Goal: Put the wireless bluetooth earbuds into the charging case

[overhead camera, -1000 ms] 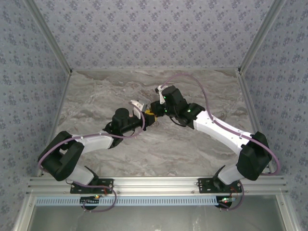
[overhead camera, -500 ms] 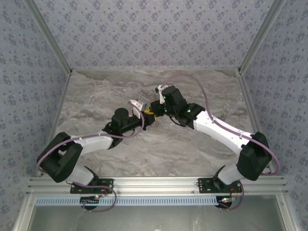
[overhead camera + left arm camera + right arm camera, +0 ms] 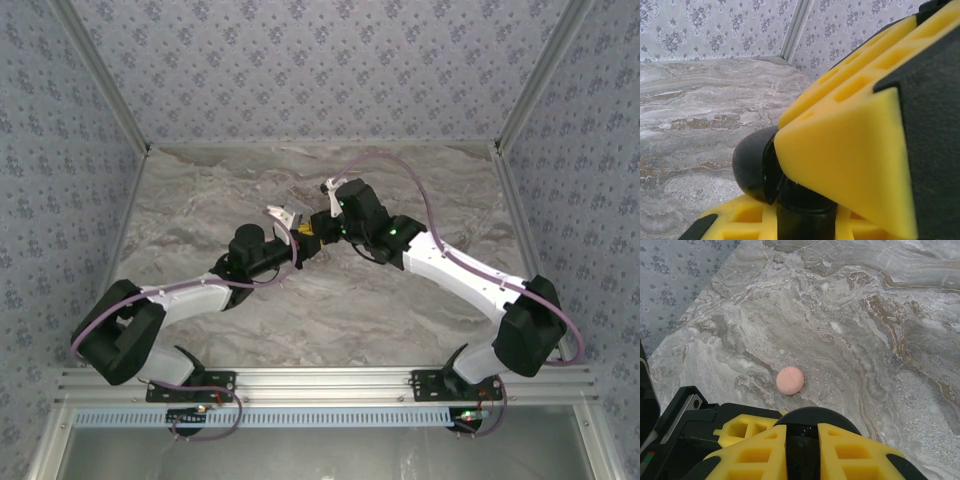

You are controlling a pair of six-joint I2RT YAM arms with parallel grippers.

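Left gripper [image 3: 298, 238] is clamped on a black rounded piece [image 3: 756, 170]. Right gripper [image 3: 802, 430] is closed snug on a glossy black dome [image 3: 810, 416]. Both are held mid-table [image 3: 880, 340]. I cannot tell earbud from case here. A pink disc [image 3: 790, 380] lies nearby. Nothing looks seated, so I judge the insertion not yet done.

The charging case [image 3: 812, 416] sat between the fingers of both grippers, with the left gripper [image 3: 298, 237] to its left and the right gripper [image 3: 317, 229] to its right. On the table [image 3: 400, 300], a round disc [image 3: 790, 380] lay just beyond the case, not touching it.
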